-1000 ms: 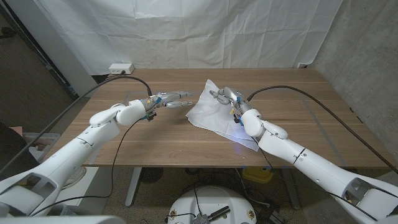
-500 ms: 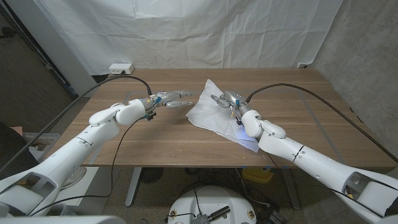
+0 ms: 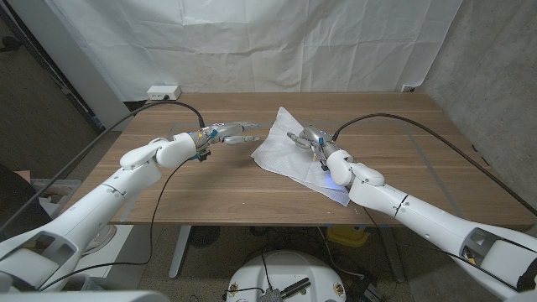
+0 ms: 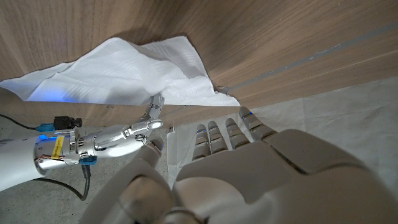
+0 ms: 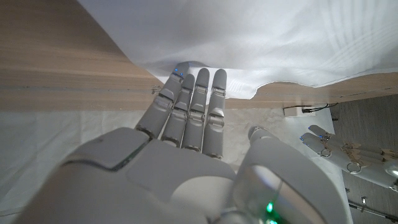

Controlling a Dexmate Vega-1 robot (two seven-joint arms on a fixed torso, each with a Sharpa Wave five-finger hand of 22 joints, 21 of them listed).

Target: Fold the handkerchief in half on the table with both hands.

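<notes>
Toward the far edge, right of the middle:
Handkerchief: white handkerchief [image 3: 289, 151] lies crumpled and rumpled on the wooden table [image 3: 210, 189], one corner pointing at the far edge, another reaching toward the near right
Right hand: right hand [image 3: 309, 135] rests on top of the cloth, fingers straight and side by side, pressing it down; nothing gripped between them
Left hand: left hand [image 3: 228, 133] hovers just beside the cloth's left edge, fingers stretched out and slightly spread toward it, holding nothing, not touching the fabric
Backdrop: white sheet [image 3: 252, 42] hangs behind the far edge
Far left corner: white power strip [image 3: 164, 91]
</notes>
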